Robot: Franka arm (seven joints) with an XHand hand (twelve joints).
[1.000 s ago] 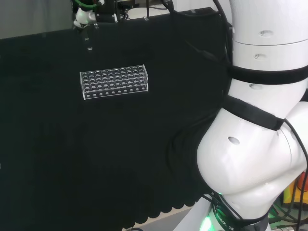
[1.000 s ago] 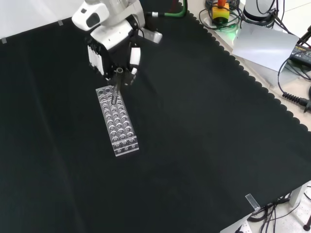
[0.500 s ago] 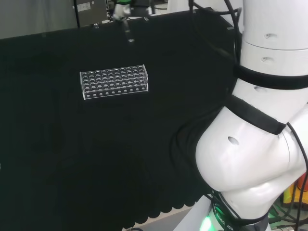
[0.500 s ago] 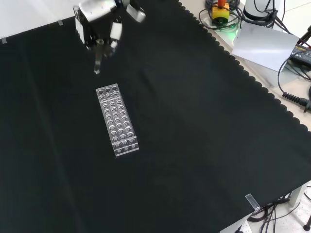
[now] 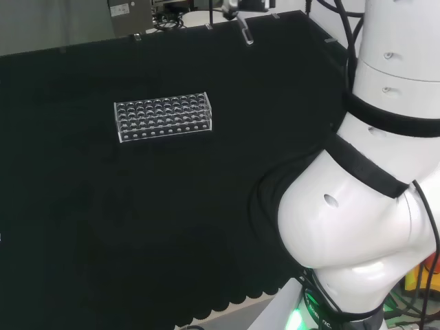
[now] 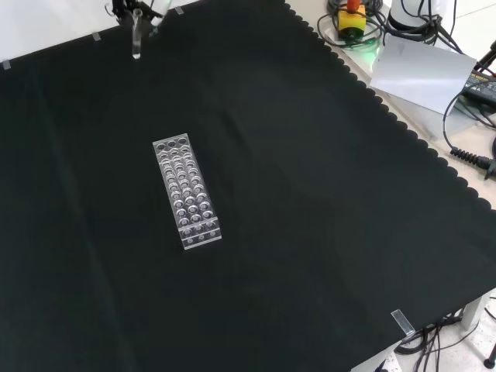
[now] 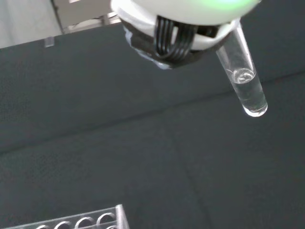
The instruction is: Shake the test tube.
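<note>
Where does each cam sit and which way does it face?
Head: behind and above the base, looking over the white arm links at the rack.
Front: off to the head view's left, looking down on the cloth; test tube at top edge.
Wrist: at the wrist, past the hand, close on the tube.
Shared: rack and tube.

Arm (image 5: 357, 234): big glossy white rounded links w/ black fabric bands round the joints, small oval screw holes in the shell. Black cable runs down its right side in head view; green light glows at the base. Hand (image 7: 190, 14): white rounded shell w/ green glow, bundle of black ribbed cables underneath.
</note>
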